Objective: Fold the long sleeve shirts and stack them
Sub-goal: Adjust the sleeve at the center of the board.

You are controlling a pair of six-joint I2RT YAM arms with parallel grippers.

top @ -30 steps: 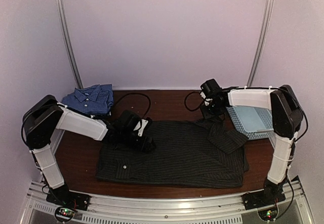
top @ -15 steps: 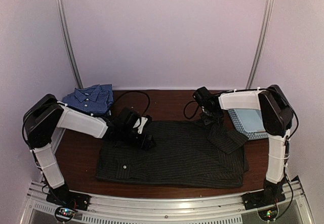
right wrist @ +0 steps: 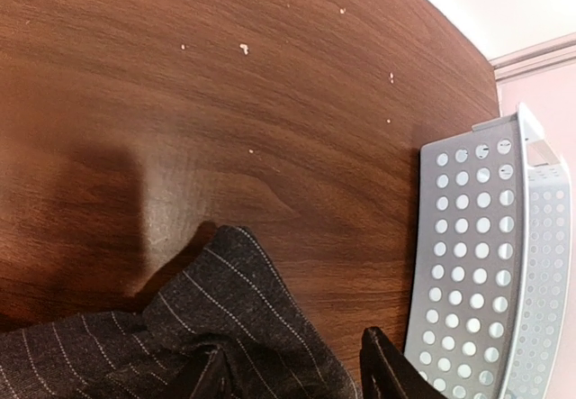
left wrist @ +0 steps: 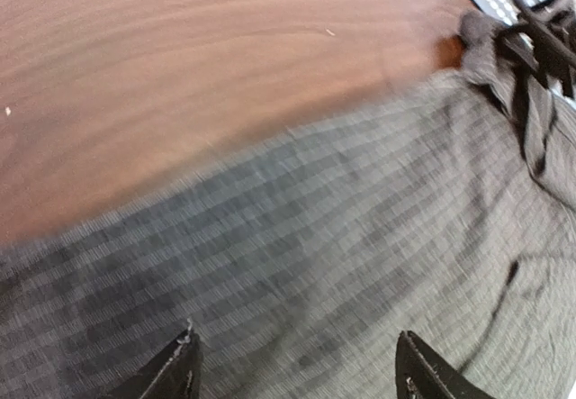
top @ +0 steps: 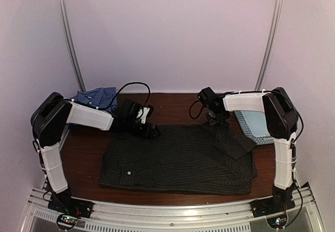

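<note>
Wood table (top: 172,109) — black shirt (top: 178,158) spread for folding; we see left gripper (left wrist: 297,336) open above it, right gripper (right wrist: 288,358) straddling its edge — grip unclear.

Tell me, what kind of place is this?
Probably a robot lab booth, not a home. A left arm and a right arm are bolted to a metal rail, plain walls close round the table, and a black shirt is laid out flat.

We see the left gripper (top: 153,132) shifted from over the black shirt (top: 183,158) to its far edge, its arm now covering more of the blue shirt (top: 97,95), the right gripper (top: 213,121) lowered leftward onto the black shirt's far edge.
</note>
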